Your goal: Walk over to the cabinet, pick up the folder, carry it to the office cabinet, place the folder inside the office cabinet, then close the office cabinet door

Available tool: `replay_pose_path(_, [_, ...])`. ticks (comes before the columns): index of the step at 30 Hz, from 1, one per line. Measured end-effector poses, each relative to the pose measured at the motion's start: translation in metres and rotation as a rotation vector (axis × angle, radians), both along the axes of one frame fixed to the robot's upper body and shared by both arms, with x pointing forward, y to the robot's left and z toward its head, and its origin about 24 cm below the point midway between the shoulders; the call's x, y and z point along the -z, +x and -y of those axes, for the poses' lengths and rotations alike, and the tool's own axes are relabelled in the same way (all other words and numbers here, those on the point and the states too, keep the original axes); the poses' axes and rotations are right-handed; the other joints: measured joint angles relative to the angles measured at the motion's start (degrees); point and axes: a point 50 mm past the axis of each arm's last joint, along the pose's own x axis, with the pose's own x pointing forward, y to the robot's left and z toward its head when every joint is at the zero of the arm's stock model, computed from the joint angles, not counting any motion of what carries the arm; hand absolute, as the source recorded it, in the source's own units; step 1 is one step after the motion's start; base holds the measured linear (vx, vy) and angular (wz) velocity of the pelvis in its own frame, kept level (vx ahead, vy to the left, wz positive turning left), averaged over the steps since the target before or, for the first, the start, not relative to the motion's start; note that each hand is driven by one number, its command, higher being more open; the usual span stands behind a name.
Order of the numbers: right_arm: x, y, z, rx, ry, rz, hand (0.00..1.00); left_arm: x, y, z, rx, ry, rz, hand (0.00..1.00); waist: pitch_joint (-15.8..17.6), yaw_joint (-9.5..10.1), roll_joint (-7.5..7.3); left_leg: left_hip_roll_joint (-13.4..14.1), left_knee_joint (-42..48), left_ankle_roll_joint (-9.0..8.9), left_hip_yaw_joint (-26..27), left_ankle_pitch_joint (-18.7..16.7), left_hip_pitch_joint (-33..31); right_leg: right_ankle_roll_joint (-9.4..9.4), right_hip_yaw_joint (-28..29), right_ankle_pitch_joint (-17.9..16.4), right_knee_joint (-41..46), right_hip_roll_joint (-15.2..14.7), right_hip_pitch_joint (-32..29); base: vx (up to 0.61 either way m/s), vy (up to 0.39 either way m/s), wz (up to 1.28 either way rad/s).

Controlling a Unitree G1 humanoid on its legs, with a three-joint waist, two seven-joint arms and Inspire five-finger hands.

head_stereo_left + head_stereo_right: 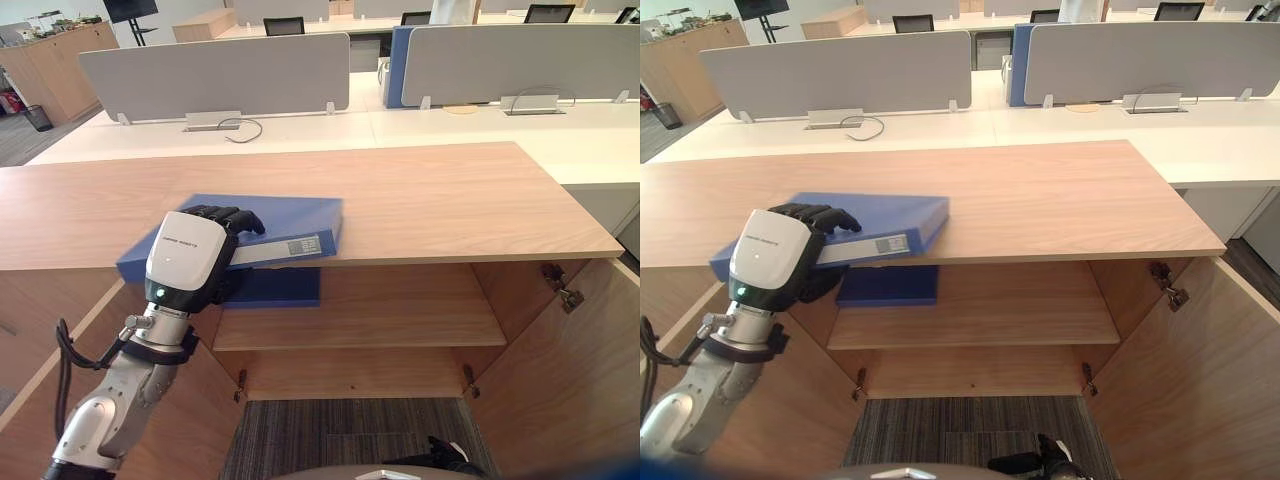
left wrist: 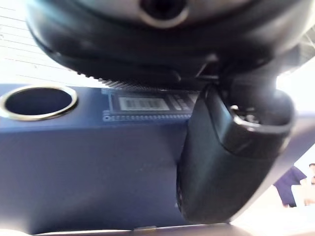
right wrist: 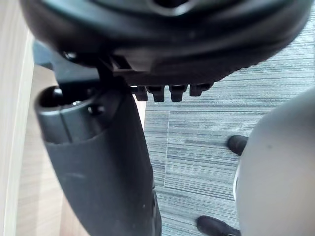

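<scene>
Nearest, the right hand (image 3: 98, 162) hangs above the carpet (image 3: 221, 123); I cannot tell whether it is spread or curled. The left hand (image 1: 190, 258) is clamped on the blue folder (image 1: 280, 215). Its fingers (image 1: 232, 216) curl over the top cover, and in the left wrist view its thumb (image 2: 226, 162) presses on the spine beside the label (image 2: 145, 104) and ring hole (image 2: 38, 102). The folder lies flat at the front edge of the cabinet top (image 1: 430, 200), towards the left, with its near corner overhanging. It looks like a stiff box file, probably fairly light, but its smooth covers could slip. A hold across the spine at that overhang seems soundest. Below, another blue item (image 1: 275, 288) lies on the shelf (image 1: 400, 310) between the open doors.
</scene>
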Motion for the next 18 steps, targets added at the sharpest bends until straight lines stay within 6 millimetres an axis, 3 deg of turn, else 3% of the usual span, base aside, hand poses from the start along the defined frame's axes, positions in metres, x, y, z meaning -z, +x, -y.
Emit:
replay_pose_path(3, [0.0,-0.002,0.002,0.022,-0.002,-0.005,1.0,-0.008,-0.019,0.02,0.072,-0.135,-0.001,0.0,0.03,0.05,-0.02,0.02,0.15,0.05,0.35,-0.09,-0.19,0.03,0.4,0.02,0.01,0.01,-0.26,0.02,0.003,-0.07])
replay_pose_path(5, [0.001,-0.005,0.004,0.036,-0.006,-0.018,1.0,-0.018,-0.032,0.031,0.16,-0.316,-0.013,0.0,-0.06,0.08,0.24,0.08,0.96,-0.01,0.52,-0.51,-0.29,0.02,0.7,0.02,0.01,0.06,-0.14,0.02,-0.008,-0.06])
replay_pose_path(9, [0.001,-0.009,0.008,0.074,-0.007,-0.03,1.0,-0.031,-0.041,0.031,0.279,-0.701,-0.019,0.0,-0.26,0.0,0.65,0.4,1.72,-0.21,0.65,-1.06,-0.41,0.02,0.97,0.02,0.04,0.3,-0.05,-0.01,-0.002,-0.02])
replay_pose_path(13, [0.001,-0.01,0.012,0.144,0.005,-0.023,1.0,-0.026,-0.044,0.005,0.264,-1.127,0.01,0.0,-0.34,-1.23,0.88,0.81,2.74,-0.23,1.09,-1.62,-0.92,-0.01,1.63,0.03,0.11,0.77,-0.45,-0.03,-0.014,-0.09])
replay_pose_path(14, [0.0,-0.011,0.013,0.184,0.011,0.001,1.0,-0.025,-0.049,-0.013,0.233,-1.304,0.103,0.0,-0.34,-1.75,0.81,1.09,2.7,-0.29,1.79,-1.66,-0.97,-0.15,2.35,0.13,0.15,1.05,-0.94,-0.02,-0.028,-0.23])
replay_pose_path(18, [-0.013,-0.013,0.01,0.301,0.013,0.172,1.0,-0.018,-0.066,-0.04,0.163,-1.647,0.382,0.0,-0.1,-2.8,0.26,1.73,2.73,-0.53,4.47,-2.26,-0.34,-0.47,4.92,0.38,0.31,1.64,-1.77,0.02,0.005,-0.34])
